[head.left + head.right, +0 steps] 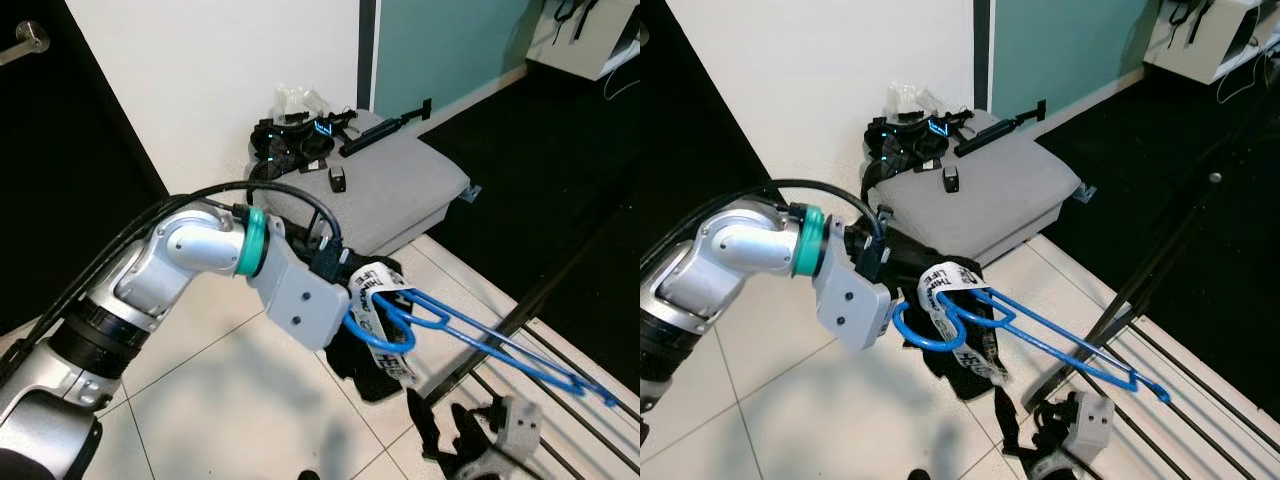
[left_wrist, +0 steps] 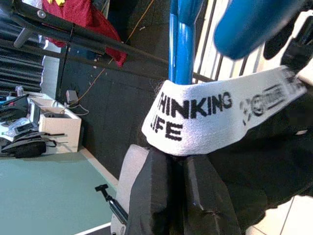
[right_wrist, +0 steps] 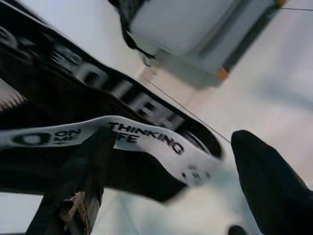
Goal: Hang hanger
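Left gripper [image 2: 183,188]: mine, reaching in from the left edge of the head views to the centre of the frame; in my left wrist view the two black fingers [image 2: 151,196] lie pressed together, and I cannot tell for certain whether anything sits between them.
Hanger [image 1: 470,335]: blue plastic, just off my left gripper's tip, its hook end at centre frame and its long arm running down toward the lower right over the rack's bars.
Garment [image 1: 960,340]: black cloth with a white waistband printed in black letters, draped over the hook end of the hanger, hanging below centre frame and touching my left fingers.
Waistband [image 2: 215,115]: stretched across the blue hanger shaft in my left wrist view, lettering reading "HINKING" and "IFE".
Right gripper [image 1: 440,425]: low at the bottom edge, right of centre, beside a white wrist block; in my right wrist view one black finger [image 3: 274,181] stands well apart from the other dark finger at lower left, so the pincer is spread, holding nothing.
Drying rack [image 1: 560,395]: dark metal bars in the lower right, with a dark leg slanting up to the right.
Cushion [image 1: 400,185]: grey pad at upper centre against the white wall.
Clutter [image 1: 300,135]: dark straps and gear at the cushion's upper left corner, with a small black object lying on the pad.
Floor [image 1: 220,390]: pale tiles at lower left.
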Available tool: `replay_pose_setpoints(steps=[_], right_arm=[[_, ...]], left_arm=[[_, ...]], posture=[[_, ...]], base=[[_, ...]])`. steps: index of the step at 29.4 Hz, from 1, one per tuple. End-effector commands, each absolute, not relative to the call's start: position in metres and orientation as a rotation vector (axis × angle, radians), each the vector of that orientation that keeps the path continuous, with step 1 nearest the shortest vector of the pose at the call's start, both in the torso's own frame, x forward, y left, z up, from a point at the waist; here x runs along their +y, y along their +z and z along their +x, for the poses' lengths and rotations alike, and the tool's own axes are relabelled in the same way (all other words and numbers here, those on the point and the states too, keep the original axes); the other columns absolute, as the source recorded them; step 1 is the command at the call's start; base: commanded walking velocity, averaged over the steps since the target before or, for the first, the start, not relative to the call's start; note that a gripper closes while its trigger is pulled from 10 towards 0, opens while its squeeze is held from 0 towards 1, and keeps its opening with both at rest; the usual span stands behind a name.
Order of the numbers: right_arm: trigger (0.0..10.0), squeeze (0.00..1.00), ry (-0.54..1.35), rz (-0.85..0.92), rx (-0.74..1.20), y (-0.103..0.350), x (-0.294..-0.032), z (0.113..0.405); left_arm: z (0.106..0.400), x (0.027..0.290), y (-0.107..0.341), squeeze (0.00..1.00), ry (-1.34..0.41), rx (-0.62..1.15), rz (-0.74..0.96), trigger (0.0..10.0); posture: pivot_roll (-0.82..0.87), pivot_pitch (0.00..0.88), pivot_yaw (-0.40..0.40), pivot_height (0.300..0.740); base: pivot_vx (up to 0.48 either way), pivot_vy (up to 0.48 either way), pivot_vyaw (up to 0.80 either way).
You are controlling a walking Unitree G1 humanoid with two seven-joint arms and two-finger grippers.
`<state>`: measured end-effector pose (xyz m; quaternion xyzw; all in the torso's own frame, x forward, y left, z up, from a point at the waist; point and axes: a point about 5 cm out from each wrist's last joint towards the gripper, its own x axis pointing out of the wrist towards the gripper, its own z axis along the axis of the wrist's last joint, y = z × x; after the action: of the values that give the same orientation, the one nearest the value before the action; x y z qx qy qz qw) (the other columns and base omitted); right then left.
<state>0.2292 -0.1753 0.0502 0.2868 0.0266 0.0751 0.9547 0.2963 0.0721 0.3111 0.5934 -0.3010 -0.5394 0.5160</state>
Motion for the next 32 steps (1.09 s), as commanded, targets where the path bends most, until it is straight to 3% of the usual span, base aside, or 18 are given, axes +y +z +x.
replay_pose_setpoints(steps=[1, 13, 18, 32], right_arm=[[10.0, 0.00, 0.171, 0.692, 0.040, 0.050, -0.175, 0.226], [10.0, 0.00, 0.395, 0.893, 0.140, 0.039, -0.146, 0.238], [10.0, 0.00, 0.464, 0.971, 0.021, 0.061, -0.154, 0.220], [10.0, 0.00, 0.461, 0.963, -0.001, 0.068, -0.165, 0.194]], left_arm=[[0.295, 0.073, 0.316, 0.00, -1.282, -0.743, 1.412, 10.0], [0.288, 0.069, 0.312, 0.00, -1.315, -0.763, 1.366, 10.0], [0.291, 0.072, 0.304, 0.00, -1.309, -0.726, 1.367, 10.0], [0.296, 0.073, 0.294, 0.00, -1.315, -0.691, 1.368, 10.0]], posture=[[-0.23, 0.207, 0.217, 0.740], [-0.22, 0.213, 0.195, 0.740], [-0.21, 0.213, 0.190, 0.740], [-0.25, 0.213, 0.195, 0.740]], base=[[0.000, 0.000, 0.00], [0.000, 0.000, 0.00], [0.000, 0.000, 0.00], [0.000, 0.000, 0.00]])
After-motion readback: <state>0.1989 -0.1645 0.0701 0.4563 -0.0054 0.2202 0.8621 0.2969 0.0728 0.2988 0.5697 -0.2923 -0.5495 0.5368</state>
